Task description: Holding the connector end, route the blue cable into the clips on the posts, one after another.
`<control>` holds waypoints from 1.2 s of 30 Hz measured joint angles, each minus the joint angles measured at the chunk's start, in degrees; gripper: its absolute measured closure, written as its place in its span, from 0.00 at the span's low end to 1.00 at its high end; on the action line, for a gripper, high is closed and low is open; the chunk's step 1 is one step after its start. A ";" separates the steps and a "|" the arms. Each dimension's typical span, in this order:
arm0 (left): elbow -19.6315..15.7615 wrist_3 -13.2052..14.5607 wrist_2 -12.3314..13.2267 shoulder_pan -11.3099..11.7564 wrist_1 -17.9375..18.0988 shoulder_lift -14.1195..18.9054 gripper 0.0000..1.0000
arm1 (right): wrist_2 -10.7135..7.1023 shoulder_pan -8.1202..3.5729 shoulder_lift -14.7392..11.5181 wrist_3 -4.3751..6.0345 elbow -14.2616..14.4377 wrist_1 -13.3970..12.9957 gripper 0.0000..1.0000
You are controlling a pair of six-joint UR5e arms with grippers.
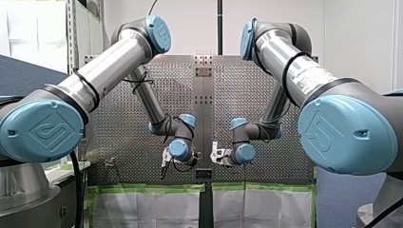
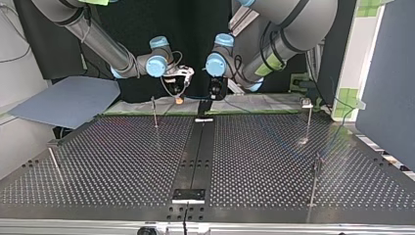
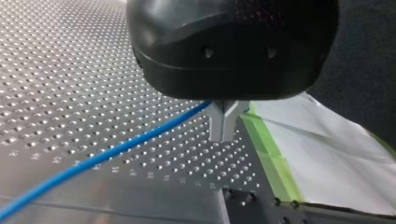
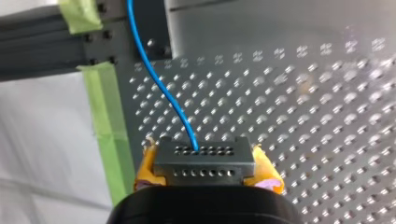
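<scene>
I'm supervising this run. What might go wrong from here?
The connector is held only by the yellow pads of my right gripper; pulling the blue cable taut might twist it loose. The posts look thin; a tight cable may bend or tip one.

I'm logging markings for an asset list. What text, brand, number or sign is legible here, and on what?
No quotable text: nothing reads clearly.
Dark print on my right arm's silver tube: too small and blurred to read.
Embossed emblem on the blue joint caps: a logo shape, no legible letters.
</scene>
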 joint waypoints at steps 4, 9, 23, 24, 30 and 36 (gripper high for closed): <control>0.00 -0.50 -0.19 -0.49 1.53 -0.37 1.00 | -0.04 -0.57 0.41 0.06 1.06 -1.30 1.00; 0.00 0.25 -1.44 -1.38 3.16 -0.43 1.00 | 0.08 -1.18 1.08 0.12 1.80 -2.68 1.00; 0.00 0.73 -0.84 -2.85 7.02 -4.81 1.00 | 2.18 -1.56 7.65 0.00 2.02 -5.39 1.00; 0.00 0.74 -0.77 -2.94 7.22 -5.29 1.00 | 2.37 -1.60 7.93 -0.01 2.07 -5.49 1.00; 0.00 1.10 -0.46 -3.72 7.78 -7.68 1.00 | 3.51 -2.18 8.56 0.08 3.33 -6.71 1.00; 0.00 2.53 -0.77 -5.03 8.70 -10.18 1.00 | 3.95 -2.75 8.59 0.05 4.68 -8.50 1.00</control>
